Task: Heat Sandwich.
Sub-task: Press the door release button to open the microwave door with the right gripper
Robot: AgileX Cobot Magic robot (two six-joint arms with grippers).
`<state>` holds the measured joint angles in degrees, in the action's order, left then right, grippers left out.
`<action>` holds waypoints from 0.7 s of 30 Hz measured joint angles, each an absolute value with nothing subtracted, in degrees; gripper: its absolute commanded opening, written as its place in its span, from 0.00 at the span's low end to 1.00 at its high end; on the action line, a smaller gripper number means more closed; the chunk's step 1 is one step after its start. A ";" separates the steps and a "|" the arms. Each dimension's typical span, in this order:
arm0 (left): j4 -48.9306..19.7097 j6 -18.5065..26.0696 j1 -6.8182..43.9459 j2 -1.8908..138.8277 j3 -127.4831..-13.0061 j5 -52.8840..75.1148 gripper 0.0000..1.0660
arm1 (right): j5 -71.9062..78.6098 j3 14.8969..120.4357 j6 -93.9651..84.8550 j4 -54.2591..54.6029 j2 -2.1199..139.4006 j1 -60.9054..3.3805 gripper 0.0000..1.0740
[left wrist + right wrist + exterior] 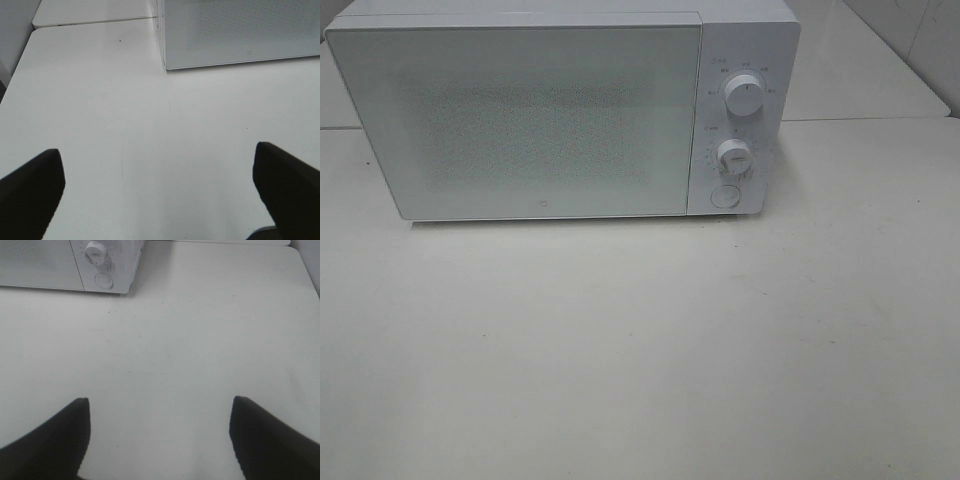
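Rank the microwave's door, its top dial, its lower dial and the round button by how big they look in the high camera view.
1. The door, by far the largest.
2. The top dial, slightly bigger than the other two.
3. The lower dial and the round button look too alike to rank.

Glossy white microwave (550, 110) on matt table (640, 350).

High view looks down at the microwave (520, 120) front; both wrist views, low over the tabletop (640, 350), share it.
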<state>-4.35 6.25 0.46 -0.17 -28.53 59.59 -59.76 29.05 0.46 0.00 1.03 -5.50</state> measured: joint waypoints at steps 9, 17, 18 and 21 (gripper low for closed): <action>-4.35 6.25 0.46 -0.17 -28.53 59.59 0.92 | -59.93 29.05 0.46 0.00 -0.23 -4.30 0.70; -4.35 6.25 0.46 -0.17 -28.53 59.59 0.92 | -59.93 28.99 0.46 0.00 -0.23 -3.78 0.70; -4.35 6.25 0.46 -0.17 -28.53 59.59 0.92 | -59.93 28.99 0.46 0.00 -0.23 -3.72 0.70; -4.35 6.25 0.46 -0.17 -28.53 59.59 0.92 | -59.93 28.99 0.46 0.00 -0.23 -3.72 0.70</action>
